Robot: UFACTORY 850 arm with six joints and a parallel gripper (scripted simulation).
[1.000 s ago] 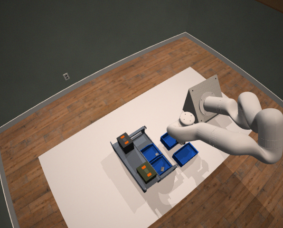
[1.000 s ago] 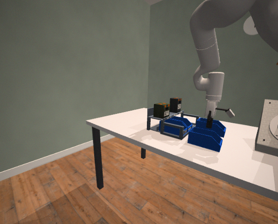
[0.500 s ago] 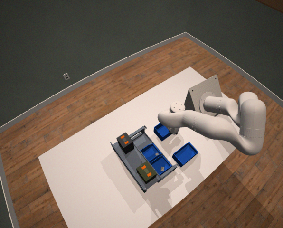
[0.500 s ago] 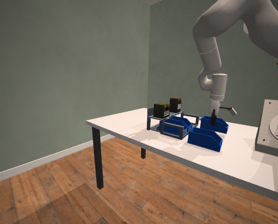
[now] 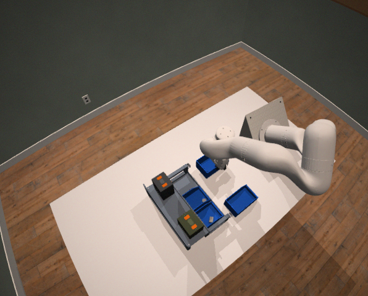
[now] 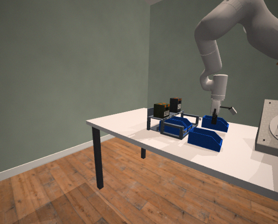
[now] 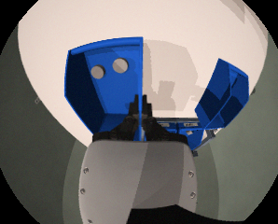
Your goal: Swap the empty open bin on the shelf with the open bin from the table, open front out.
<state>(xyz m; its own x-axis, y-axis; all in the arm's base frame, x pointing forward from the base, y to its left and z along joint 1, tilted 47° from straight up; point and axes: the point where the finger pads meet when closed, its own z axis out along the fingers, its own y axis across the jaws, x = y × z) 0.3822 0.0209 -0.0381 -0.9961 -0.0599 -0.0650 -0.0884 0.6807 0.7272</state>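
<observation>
My gripper [image 5: 221, 164] [image 6: 214, 118] [image 7: 140, 101] is shut on the side wall of the blue open bin with parts [image 5: 205, 165] [image 6: 218, 124] [image 7: 108, 90]. It holds the bin low over the white table [image 5: 113, 222] [image 6: 124, 120], level, just off the shelf's far end. Two round grey parts [image 7: 98, 71] lie in the bin. The empty blue bin [image 5: 241, 200] [image 6: 205, 139] stands on its base on the table in front of the shelf [image 5: 178, 187] [image 6: 172, 133]. The shelf's end place nearest the held bin [image 5: 186, 181] has no bin in it.
Two more blue bins [image 5: 195, 197] [image 5: 209, 216] stand in the shelf, each with a small grey part. A black box [image 5: 162, 184] [image 6: 175, 104] and a green box [image 5: 189, 224] [image 6: 161, 109] stand on the shelf's upper board. The arm's grey base plate [image 5: 267, 118] [image 6: 269, 127] stands at the table's far side.
</observation>
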